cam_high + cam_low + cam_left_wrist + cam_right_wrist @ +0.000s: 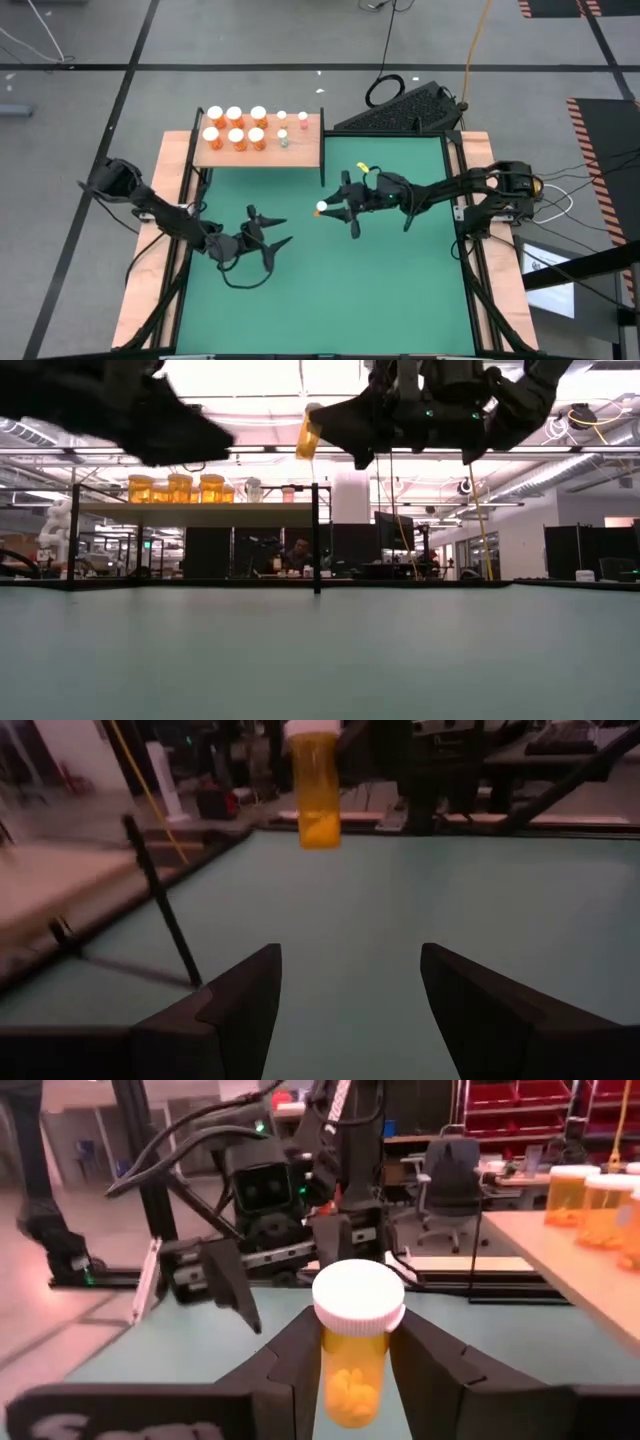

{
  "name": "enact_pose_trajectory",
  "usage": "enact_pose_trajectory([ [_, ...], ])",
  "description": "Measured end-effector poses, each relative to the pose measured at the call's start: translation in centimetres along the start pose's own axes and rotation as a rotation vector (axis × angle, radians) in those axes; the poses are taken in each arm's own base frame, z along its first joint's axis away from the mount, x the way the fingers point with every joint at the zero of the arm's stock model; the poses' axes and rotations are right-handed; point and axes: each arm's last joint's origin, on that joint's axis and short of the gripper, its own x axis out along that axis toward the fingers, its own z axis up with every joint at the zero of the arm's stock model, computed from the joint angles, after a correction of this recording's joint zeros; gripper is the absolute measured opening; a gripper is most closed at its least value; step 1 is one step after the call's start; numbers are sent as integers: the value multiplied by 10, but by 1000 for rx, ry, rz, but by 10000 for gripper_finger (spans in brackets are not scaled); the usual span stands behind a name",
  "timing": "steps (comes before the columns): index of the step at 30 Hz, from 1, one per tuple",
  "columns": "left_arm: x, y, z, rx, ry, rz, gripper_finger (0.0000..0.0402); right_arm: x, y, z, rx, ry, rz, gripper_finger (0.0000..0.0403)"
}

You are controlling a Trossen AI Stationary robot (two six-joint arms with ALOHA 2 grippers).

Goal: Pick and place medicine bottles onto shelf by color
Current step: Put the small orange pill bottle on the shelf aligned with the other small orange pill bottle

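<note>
Green matting (320, 290) covers the table we work at, with an office room of desks and chairs beyond its far edge. We hold one orange bottle (352, 1365) between the fingers of our right gripper (333, 210), which press against its body on both sides just below the white cap, so the cap stands clear above the fingertips. In the low view the bottle (309, 435) hangs well above the mat, apart from any surface. From our left wrist it shows ahead of and above our left fingers (235, 1010), upright, though blurred, so we can only guess at pills in its lower part.

Our left gripper (268, 240) moves over the mat near its left side, its fingers spread wide with nothing between them.

Beyond our right fingertips, toward the far left corner of the mat, sits the shelf (310, 150), a light wooden board framed by thin black posts. On it stand six orange bottles (235, 128) in two rows of three, and beside them three much smaller bottles (283, 138).
</note>
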Motion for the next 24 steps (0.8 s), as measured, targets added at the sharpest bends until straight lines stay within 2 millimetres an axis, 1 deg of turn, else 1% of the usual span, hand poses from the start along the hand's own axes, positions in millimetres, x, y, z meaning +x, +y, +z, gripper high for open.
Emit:
enact_pose_trajectory([
  [4, 20, -8, 15, 64, -14, 25, 244, -2, 1, -3, 46, -10, 4, 102],
  [7, 37, -9, 22, 29, -14, 7, 254, -2, 3, -3, 46, -8, 12, 102],
  [11, 55, -8, 25, -43, -4, -1, 284, -2, 5, -1, 42, -30, 20, 102],
  [14, 62, -8, 24, -66, 4, -1, 309, -2, 5, 0, 71, -36, 22, 102],
  [18, 69, -5, 28, -87, -3, 6, 334, -2, 5, 1, 94, -39, 23, 102],
  [24, 77, 5, 34, -136, -33, 24, 336, -2, 6, 3, 89, -60, 24, 102],
])
